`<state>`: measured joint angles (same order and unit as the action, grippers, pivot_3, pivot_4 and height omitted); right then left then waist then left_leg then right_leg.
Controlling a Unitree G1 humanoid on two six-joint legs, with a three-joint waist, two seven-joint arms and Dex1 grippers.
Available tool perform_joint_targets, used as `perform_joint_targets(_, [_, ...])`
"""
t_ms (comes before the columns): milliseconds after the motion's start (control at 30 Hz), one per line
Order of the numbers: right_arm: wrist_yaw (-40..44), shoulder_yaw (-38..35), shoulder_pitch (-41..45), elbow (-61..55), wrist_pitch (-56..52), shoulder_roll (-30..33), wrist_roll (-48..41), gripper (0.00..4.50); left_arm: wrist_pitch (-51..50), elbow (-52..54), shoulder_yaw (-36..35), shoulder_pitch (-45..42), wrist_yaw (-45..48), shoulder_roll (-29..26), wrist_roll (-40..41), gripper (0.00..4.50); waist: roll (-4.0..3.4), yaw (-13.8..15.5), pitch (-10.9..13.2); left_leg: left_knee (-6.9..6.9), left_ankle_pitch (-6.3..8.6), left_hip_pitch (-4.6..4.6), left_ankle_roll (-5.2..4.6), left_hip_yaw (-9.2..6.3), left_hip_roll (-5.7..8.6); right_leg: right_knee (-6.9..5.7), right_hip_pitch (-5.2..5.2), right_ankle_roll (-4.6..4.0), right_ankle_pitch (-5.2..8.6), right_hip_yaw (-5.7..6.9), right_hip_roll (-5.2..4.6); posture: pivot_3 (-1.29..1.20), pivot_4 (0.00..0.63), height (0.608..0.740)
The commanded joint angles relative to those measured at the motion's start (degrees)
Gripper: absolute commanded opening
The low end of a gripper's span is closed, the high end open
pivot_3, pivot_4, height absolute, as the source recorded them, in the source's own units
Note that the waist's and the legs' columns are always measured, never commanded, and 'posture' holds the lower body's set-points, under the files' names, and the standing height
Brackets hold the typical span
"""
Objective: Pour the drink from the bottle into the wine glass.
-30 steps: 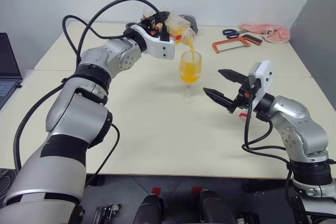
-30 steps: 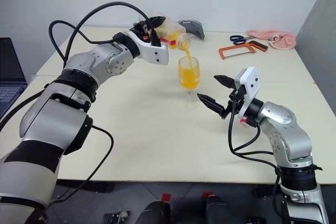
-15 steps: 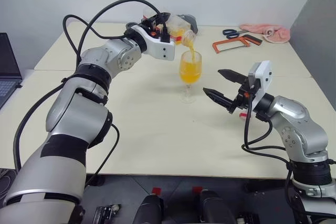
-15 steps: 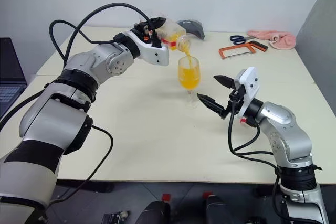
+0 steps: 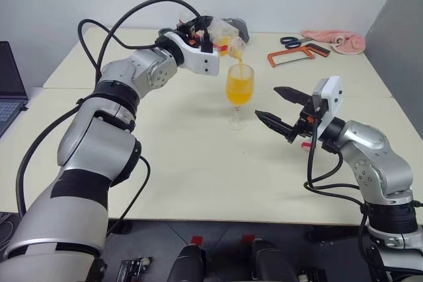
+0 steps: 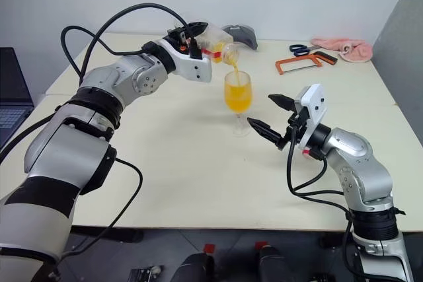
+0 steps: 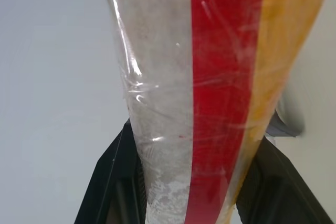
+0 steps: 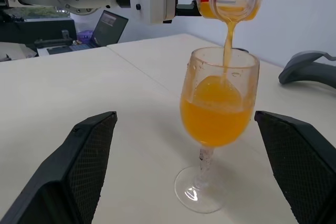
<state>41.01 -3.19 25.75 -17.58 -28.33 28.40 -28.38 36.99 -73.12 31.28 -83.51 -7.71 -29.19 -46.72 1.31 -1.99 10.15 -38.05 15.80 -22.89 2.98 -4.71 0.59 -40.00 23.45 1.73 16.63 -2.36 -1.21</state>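
- I'm seeing my left tool [image 5: 210, 31] clamping the tilted bottle [image 5: 225, 34] — drink [image 8: 229, 30] is streaming into the wine glass [image 5: 238, 90] (upright on the counter [image 5: 198, 170]).
- My right tool [image 5: 276, 105] is hanging with fingers apart, beside the glass.

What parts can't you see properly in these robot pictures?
- Bottle: in the head views the left claw and wrist cover much of it, so how much juice is left inside stays unclear.
- Laptop: cut off by the picture's left edge in the head view.
- Grey thing behind the wine glass: cut off by the edge in the right wrist view.
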Motion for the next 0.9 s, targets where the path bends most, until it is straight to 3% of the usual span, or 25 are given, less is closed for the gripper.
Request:
perform_joint_targets(33, [-0.44, -0.44, 0.13, -2.48, 0.59, -0.34, -0.89, 4.5, 0.56, 0.87, -2.75, -1.24, 1.79, 0.29, 3.78, 1.67, 0.0, 0.0, 0.0, 0.0, 0.0, 0.0, 0.0, 0.0, 0.0, 0.0, 0.0, 0.0, 0.0, 0.0, 0.0, 0.0, 0.15, 0.74])
perform_joint_targets(333, [-0.37, 0.06, 0.86, -1.46, 1.63, -0.59, 0.35, 4.5, -0.56, 1.5, -11.15, 2.17, 13.83, 3.05, 15.82, 1.67, 0.0, -0.02, 0.0, -0.01, 0.0, 0.01, 0.01, 0.01, -0.01, -0.01, 0.0, 0.0, 0.0, 0.0, 0.0, 0.0, 0.15, 0.74])
perform_joint_targets(600, [0.06, 2.14, 1.0, -1.47, 3.05, -0.17, 2.92, 4.5, -6.2, 4.61, -23.48, 5.78, 25.03, 4.48, 31.03, 1.67, 0.0, -0.14, 0.0, -0.01, -0.08, 0.01, 0.15, 0.02, -0.03, -0.02, 0.02, 0.0, 0.0, 0.0, 0.0, 0.0, 0.15, 0.74])
perform_joint_targets(733, [1.89, 6.0, 0.69, -4.44, 1.13, 2.21, 3.94, 4.5, -13.29, 8.98, -32.12, 10.68, 32.27, 3.95, 41.84, 1.67, -0.02, -0.66, -0.01, -0.02, -0.09, 0.02, 0.16, 0.0, -0.07, -0.04, 0.02, 0.0, 0.0, 0.0, 0.0, 0.0, 0.15, 0.74])
perform_joint_targets(900, [0.16, 9.98, 3.14, -8.54, -3.92, -0.85, 1.76, 4.5, -25.5, 20.09, -39.88, 23.14, 38.43, 3.22, 52.57, 1.67, -0.03, -1.87, -0.03, -0.01, -0.11, 0.09, 0.2, -0.11, -0.21, -0.13, 0.02, -0.01, 0.0, -0.01, 0.0, 0.0, 0.15, 0.74])
